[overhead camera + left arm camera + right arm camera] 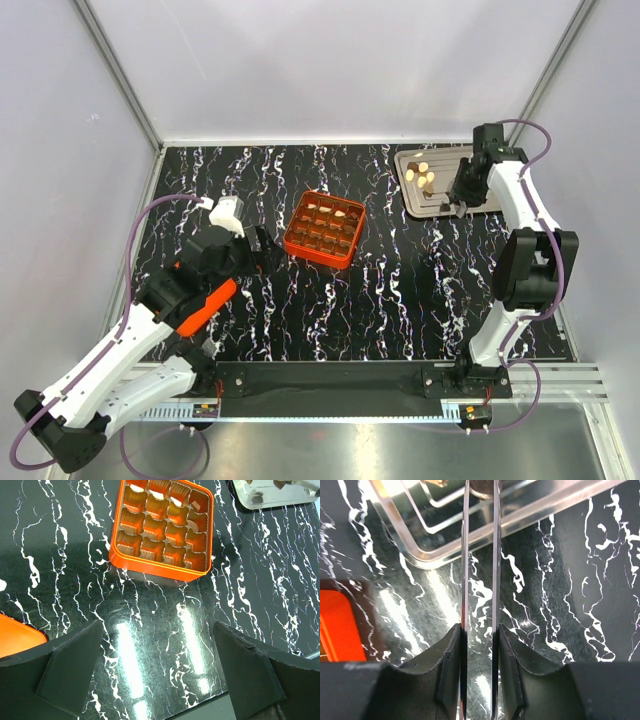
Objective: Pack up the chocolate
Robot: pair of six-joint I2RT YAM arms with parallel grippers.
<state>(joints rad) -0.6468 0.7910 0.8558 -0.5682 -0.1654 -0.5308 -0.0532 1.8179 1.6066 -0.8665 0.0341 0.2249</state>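
Picking is in hand: the right claw (pixel 462 208), narrowed to a slit, its catch impossible to tell, hangs over the chocolate (pixel 423 176) on the silver tray (pixel 415 203), and must next likely carry one piece to the orange box (pixel 320 254).

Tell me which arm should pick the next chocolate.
Right: the right end effector, its catch impossible to tell, hangs over the tray beside the cream chocolates; the left end effector is open by the orange box.

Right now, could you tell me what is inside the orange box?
Cream chocolate pieces sit in far cells of the orange box; whether other cells hold dark ones is unclear.
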